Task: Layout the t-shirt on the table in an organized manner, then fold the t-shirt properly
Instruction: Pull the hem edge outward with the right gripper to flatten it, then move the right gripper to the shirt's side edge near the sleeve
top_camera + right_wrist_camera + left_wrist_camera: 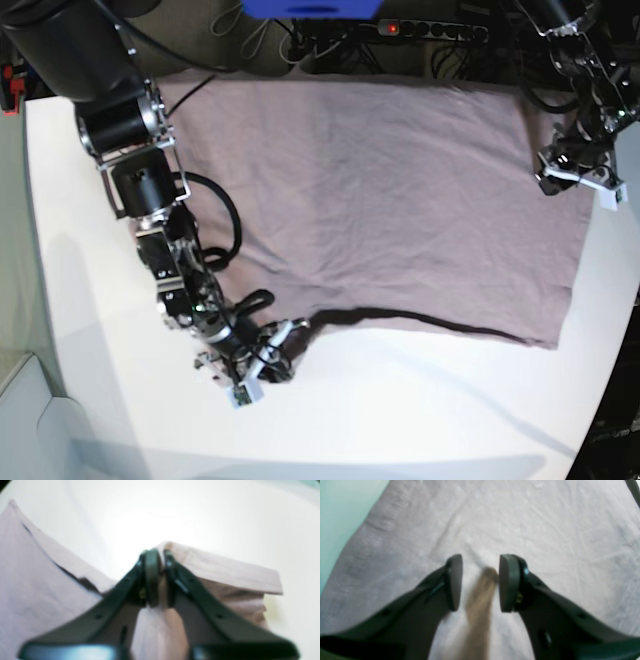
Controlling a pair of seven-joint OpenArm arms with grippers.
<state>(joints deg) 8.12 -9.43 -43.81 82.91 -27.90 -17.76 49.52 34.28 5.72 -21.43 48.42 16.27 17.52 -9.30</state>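
Note:
The mauve t-shirt (380, 190) lies spread flat across the back half of the white table (400, 410). My right gripper (161, 577) is shut on a fold of the shirt's near-left corner. A hemmed piece (225, 572) trails to its right. In the base view this gripper (268, 358) sits at the shirt's front-left edge, low over the table. My left gripper (480, 582) is open over wrinkled cloth (545, 530). A blurred brownish strip (480, 605) runs between its jaws and touches the right pad (508, 582). In the base view it (578, 182) is at the shirt's right edge.
A power strip (430, 30), cables and a blue object (310, 8) lie behind the table's back edge. The table's curved edge (40, 300) runs down the left, with a grey box (25, 420) below it. Bare white table (200, 510) lies beyond my right gripper.

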